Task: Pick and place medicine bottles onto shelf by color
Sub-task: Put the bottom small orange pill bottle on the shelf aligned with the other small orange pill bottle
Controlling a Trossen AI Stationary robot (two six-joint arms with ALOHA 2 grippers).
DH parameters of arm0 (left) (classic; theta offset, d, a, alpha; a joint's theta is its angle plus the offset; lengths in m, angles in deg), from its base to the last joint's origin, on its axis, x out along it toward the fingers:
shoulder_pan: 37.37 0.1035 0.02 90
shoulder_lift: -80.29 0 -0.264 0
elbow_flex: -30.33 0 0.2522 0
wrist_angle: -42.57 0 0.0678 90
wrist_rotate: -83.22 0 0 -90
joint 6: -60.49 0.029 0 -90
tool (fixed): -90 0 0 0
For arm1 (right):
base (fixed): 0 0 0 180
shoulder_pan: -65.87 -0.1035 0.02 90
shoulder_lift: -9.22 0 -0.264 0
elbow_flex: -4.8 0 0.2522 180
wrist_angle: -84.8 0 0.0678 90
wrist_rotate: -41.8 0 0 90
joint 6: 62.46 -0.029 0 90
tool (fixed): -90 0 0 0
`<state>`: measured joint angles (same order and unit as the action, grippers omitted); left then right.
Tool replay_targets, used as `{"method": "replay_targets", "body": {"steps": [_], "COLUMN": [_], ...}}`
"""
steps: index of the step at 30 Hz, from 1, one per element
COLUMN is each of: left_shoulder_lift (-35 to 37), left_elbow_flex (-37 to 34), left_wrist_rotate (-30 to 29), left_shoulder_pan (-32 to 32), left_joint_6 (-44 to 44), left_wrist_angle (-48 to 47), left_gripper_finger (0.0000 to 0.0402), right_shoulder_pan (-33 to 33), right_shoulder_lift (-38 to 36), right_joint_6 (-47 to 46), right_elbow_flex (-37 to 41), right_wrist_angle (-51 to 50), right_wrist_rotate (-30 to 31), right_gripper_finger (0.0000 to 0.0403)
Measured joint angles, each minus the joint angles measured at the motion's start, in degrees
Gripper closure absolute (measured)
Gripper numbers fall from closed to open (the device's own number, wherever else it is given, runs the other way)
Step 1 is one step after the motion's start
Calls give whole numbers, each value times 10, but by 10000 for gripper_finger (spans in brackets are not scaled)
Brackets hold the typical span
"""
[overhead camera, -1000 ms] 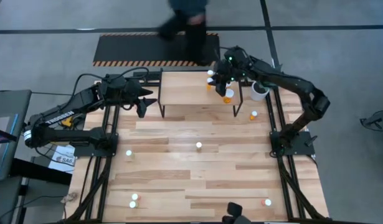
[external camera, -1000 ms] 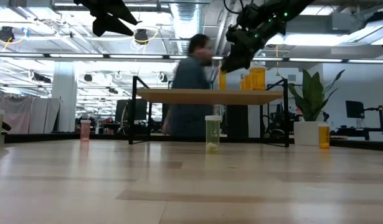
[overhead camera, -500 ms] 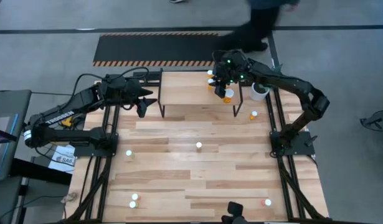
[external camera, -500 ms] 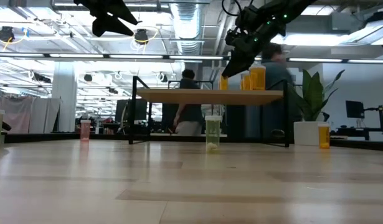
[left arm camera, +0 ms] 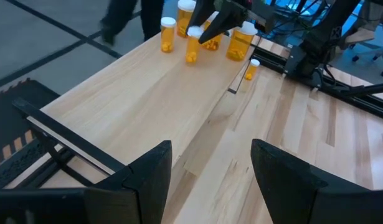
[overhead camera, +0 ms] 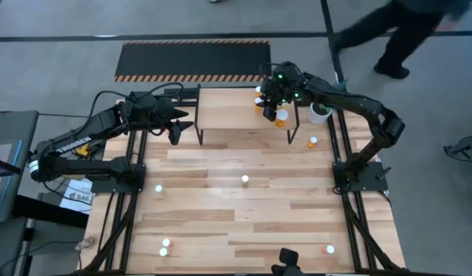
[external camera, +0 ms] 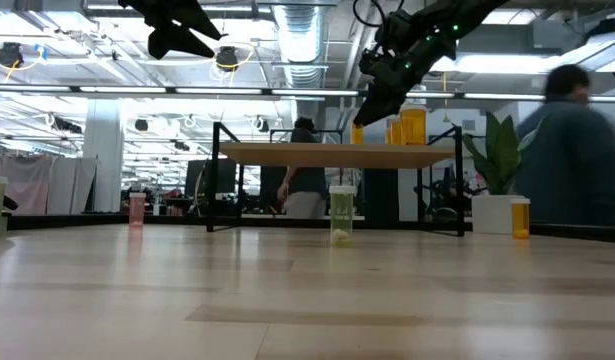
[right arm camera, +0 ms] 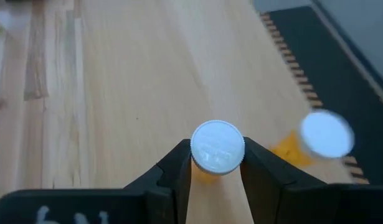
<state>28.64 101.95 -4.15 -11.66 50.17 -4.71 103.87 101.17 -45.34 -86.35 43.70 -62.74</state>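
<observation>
The light-wood shelf stands on black legs at the table's far side. My right gripper is above its far right end, shut on a small orange bottle with a white cap, which also shows in the left wrist view. Other orange bottles stand on their bases on the shelf around it. My left gripper hangs open and empty at the shelf's left end, high above the table. My right gripper pinches the orange bottle's white cap between its two fingers, one on each side. The fingers come slanting down from the right. The bottle is upright below them; whether its base rests on the shelf I cannot tell.
Small bottles stand loose on the plank tabletop: a yellow-green one at the middle, a pink one left, an orange one right, more near the front edge. A white plant pot stands right of the shelf. A person walks beyond the far edge.
A person beyond the table's far edge has walked from left to right. Both grippers have stayed about where they were, the right one still shut on the orange bottle.
</observation>
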Motion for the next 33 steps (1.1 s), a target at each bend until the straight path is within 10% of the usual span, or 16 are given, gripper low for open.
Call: {"method": "replay_targets", "body": {"steps": [33], "left_shoulder_lift": [0], "left_elbow_flex": [0], "left_wrist_rotate": [14], "left_shoulder_pan": [0], "left_joint_6": [2], "left_wrist_angle": [0], "left_gripper_finger": [196], "right_shoulder_pan": [-1], "right_shoulder_lift": [7], "right_joint_6": [8], "right_elbow_flex": [-13], "right_wrist_angle": [-33], "right_wrist_rotate": [33], "right_gripper_finger": [166]}}
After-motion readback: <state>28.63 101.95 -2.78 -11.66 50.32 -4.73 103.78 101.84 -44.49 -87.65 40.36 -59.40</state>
